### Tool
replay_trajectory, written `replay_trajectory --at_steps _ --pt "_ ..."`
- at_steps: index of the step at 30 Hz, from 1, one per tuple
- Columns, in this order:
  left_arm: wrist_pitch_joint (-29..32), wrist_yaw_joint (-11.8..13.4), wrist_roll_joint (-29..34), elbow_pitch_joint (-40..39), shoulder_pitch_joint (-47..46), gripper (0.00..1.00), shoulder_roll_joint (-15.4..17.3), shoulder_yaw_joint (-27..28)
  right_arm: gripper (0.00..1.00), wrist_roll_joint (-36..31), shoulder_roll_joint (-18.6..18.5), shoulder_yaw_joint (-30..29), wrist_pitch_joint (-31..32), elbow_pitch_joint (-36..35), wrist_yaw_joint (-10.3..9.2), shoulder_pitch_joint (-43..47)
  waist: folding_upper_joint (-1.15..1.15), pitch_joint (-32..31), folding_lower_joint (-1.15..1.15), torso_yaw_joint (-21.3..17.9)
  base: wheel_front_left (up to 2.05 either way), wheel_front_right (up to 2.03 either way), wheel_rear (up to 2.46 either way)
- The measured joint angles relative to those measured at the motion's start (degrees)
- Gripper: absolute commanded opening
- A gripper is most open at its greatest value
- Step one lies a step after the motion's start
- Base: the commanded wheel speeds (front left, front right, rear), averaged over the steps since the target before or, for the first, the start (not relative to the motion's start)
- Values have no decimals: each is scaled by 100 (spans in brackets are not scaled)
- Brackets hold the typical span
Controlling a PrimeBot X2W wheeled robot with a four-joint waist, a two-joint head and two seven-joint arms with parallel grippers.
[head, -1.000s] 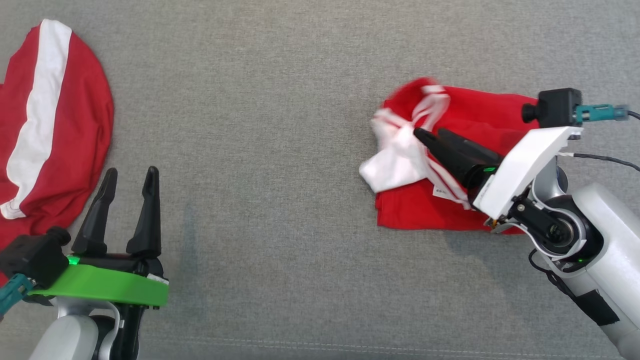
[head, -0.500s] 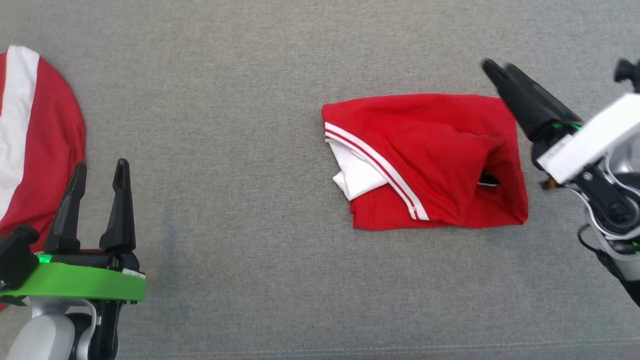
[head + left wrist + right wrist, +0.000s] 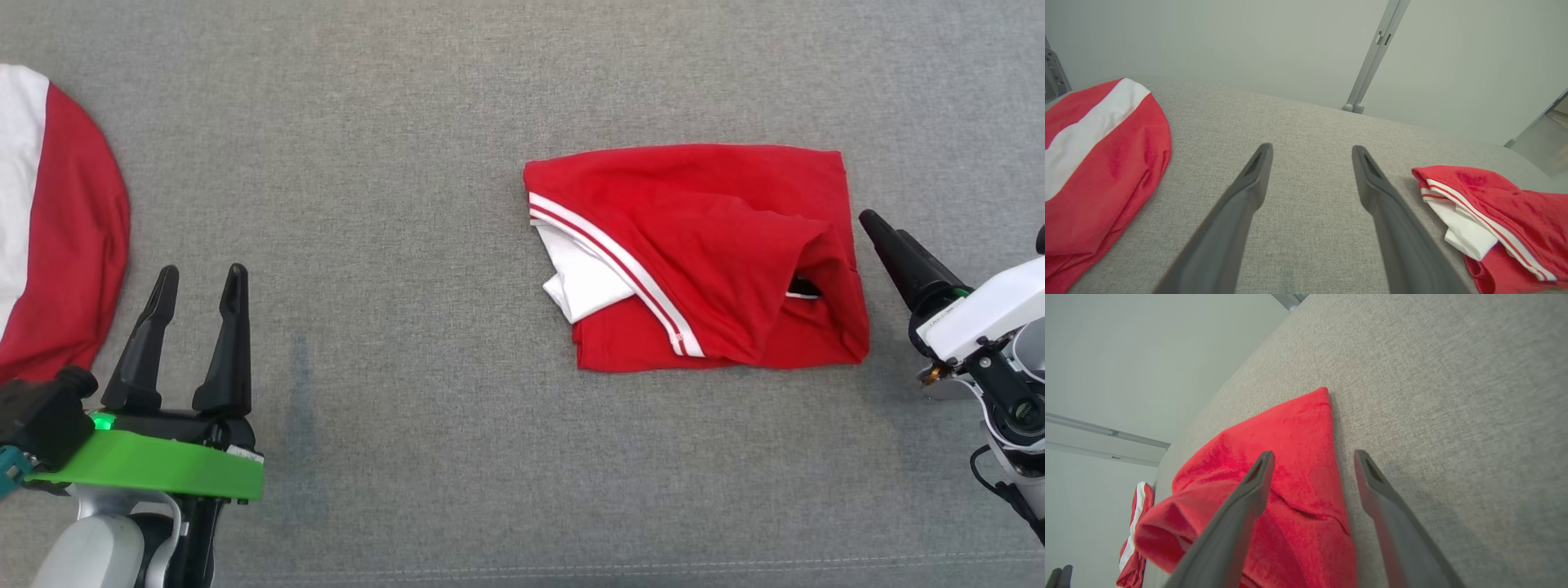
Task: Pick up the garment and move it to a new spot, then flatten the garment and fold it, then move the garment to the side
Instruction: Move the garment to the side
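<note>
Garment (image 3: 718, 204) looks soft, light, limp; folds likely slip. Grip right edge through all layers. Your left pincer (image 3: 202, 278) released; right pincer (image 3: 882, 225) released, beside garment.

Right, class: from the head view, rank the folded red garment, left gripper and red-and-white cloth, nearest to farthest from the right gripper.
From the right gripper:
1. Folded red garment, just beside its fingertips.
2. Left gripper, lower left.
3. Red-and-white cloth, far left edge.

Your left gripper (image 3: 203, 271) carries tapered black fingers (image 3: 229, 343) on a green bracket (image 3: 155, 469); your right gripper (image 3: 880, 224) shows a white housing (image 3: 988, 314) with a black cable (image 3: 1000, 482) attached.
</note>
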Motion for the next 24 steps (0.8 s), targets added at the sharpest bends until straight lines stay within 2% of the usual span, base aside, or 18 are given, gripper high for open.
replay_trajectory --at_steps 5,16,18,19,24 --pt "2 0 0 -20 -13 100 -7 -3 100 65 80 -42 -42 242 36 -108 0 99 0 93 0 0 0" --pt "24 0 0 7 -105 100 -70 -79 100 102 93 331 348 744 383 -450 0 201 0 331 0 0 0" --pt "24 0 0 25 -106 100 -74 -83 18 102 62 409 443 790 483 -545 0 205 0 353 0 0 0" --pt "24 0 0 38 -106 100 -85 -90 0 102 63 412 467 801 535 -568 0 202 0 365 0 0 0" --pt "14 0 2 146 -105 100 -102 -60 0 119 -10 437 643 851 719 -721 0 161 0 375 0 0 0"
